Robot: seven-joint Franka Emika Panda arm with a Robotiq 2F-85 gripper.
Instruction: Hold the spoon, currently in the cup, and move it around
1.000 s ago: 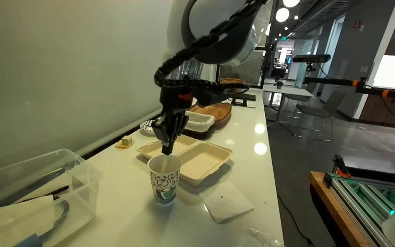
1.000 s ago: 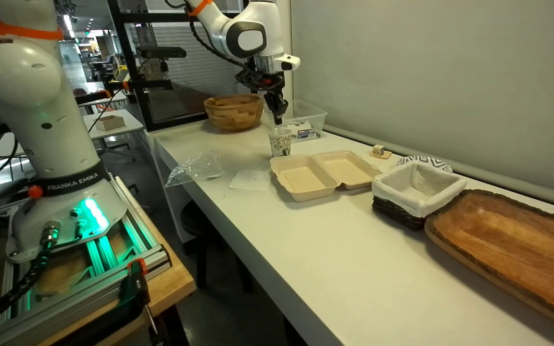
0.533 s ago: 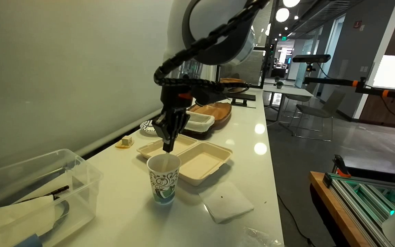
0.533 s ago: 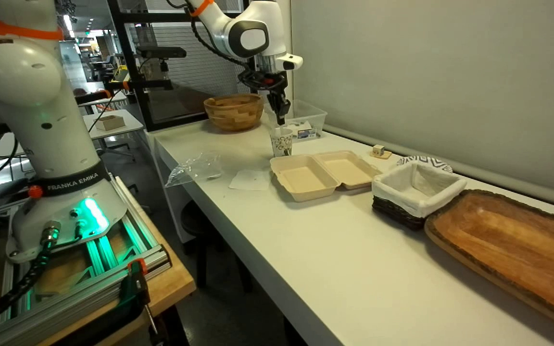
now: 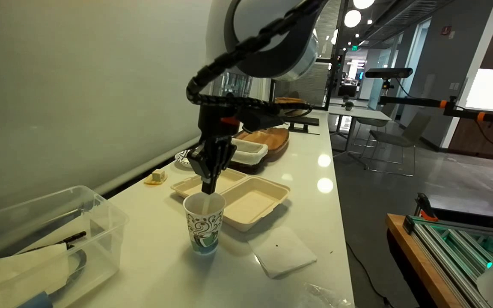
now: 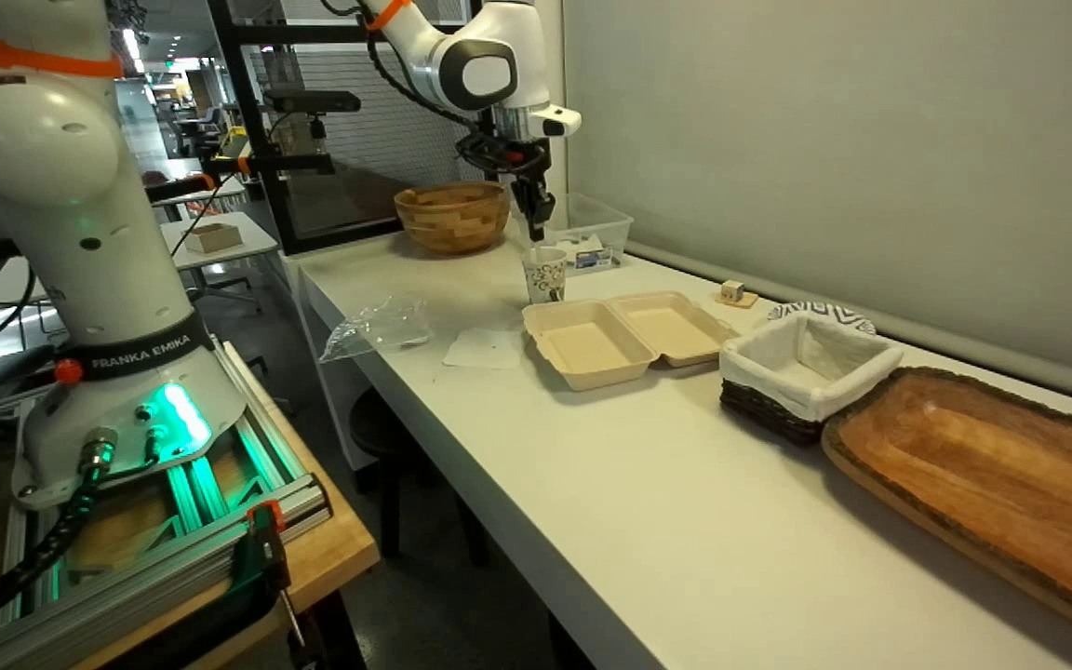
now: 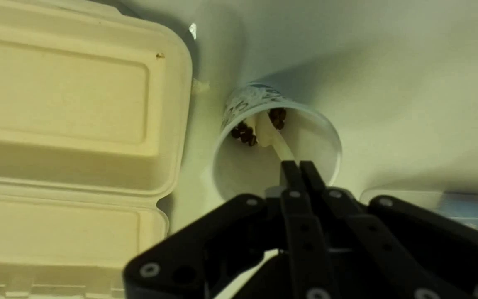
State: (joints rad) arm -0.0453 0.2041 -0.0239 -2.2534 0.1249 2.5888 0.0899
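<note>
The white paper cup with a dark swirl and greenish print stands upright on the white counter, also seen in an exterior view. In the wrist view the cup shows dark brown beans at its bottom. A pale spoon leans inside, its bowl end among the beans. The spoon's shaft also shows above the cup's bottom in an exterior view. My gripper is shut on the spoon's upper end, its fingertips just over the cup's mouth. The gripper points down in both exterior views. The held end is hidden between the fingers.
An open cream takeout box lies close beside the cup. A clear plastic bin stands on the cup's other side. A napkin, a plastic bag, a wooden bowl and a lined basket are also on the counter.
The gripper and spoon shifted slightly one way half a second ago and have since moved back and a little lower. The cup has shifted very slightly from a second ago. The spoon stays held.
</note>
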